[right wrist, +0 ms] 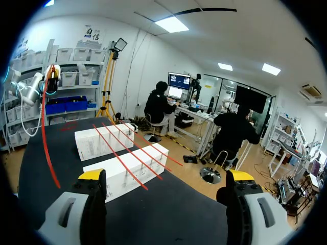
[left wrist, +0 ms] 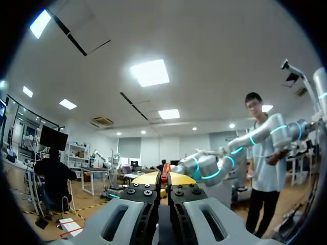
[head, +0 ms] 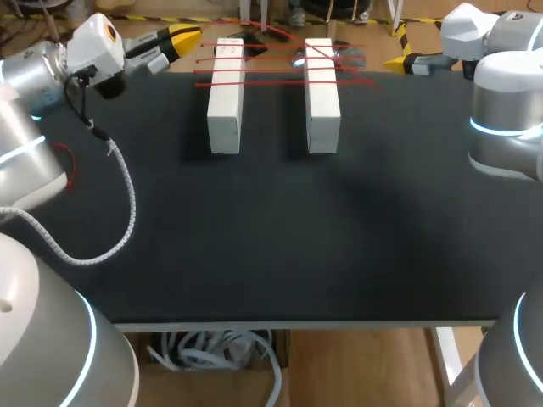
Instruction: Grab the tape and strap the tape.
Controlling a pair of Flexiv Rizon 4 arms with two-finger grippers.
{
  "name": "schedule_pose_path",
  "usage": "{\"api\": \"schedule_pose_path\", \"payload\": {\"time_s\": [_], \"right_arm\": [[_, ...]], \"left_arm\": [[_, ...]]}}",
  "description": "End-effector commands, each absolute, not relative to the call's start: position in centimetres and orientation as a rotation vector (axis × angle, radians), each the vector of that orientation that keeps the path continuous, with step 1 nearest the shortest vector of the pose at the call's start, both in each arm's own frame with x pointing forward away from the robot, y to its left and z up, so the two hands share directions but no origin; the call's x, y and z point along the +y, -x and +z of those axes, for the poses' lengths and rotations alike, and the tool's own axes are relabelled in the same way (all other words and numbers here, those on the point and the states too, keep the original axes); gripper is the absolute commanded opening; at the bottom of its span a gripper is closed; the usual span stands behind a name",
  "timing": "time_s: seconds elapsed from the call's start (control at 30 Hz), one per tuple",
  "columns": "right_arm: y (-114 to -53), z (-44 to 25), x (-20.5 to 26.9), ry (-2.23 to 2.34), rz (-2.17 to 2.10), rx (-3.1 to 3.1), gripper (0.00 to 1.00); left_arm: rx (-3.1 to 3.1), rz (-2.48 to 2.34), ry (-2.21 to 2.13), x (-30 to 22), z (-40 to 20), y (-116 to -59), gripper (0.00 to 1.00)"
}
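Two long white blocks [head: 225, 95] [head: 322, 95] lie side by side at the far end of the black table. Several strands of thin red tape [head: 280, 71] run across both, also seen in the right wrist view as red tape [right wrist: 127, 158] over the white blocks [right wrist: 127, 171]. My left gripper [head: 188, 38] hovers beyond the left block, shut on the red tape end [left wrist: 163, 178], which shows between its yellow tips; its own view points away from the table. From that gripper [right wrist: 50, 71] a red strand runs off to the right over the blocks. My right gripper [head: 400, 59] [right wrist: 163, 176] stands open and empty, right of the blocks.
The black table [head: 271, 237] stretches bare from the blocks to its front edge. A grey coiled cable [head: 129, 199] loops from my left arm over the table's left part. The shiny [head: 299, 61] round base of a stool stands on the floor beyond the table, behind the right block.
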State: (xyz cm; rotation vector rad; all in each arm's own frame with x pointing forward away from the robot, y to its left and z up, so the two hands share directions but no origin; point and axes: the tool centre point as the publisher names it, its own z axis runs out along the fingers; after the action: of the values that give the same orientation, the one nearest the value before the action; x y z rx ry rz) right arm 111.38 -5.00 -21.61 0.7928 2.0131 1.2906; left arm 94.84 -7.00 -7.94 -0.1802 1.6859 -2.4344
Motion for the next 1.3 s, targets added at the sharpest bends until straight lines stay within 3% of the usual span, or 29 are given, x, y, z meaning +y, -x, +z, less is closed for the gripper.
{"api": "schedule_pose_path", "payload": {"time_s": [0.03,1.13,1.3], "right_arm": [[-111.4,-21.6,-5.0,-0.793,1.291,2.013,1.00],[-111.4,-21.6,-5.0,-0.793,1.291,2.013,1.00],[-112.6,-19.7,-6.0,-1.069,1.470,1.825,1.00]], "left_arm": [[1.654,-2.453,0.173,-7.1,-8.3,-94.7,0.00],[1.600,-2.472,0.170,-7.2,-8.2,-94.7,0.00],[1.600,-2.472,0.170,-7.2,-8.2,-94.7,0.00]]}}
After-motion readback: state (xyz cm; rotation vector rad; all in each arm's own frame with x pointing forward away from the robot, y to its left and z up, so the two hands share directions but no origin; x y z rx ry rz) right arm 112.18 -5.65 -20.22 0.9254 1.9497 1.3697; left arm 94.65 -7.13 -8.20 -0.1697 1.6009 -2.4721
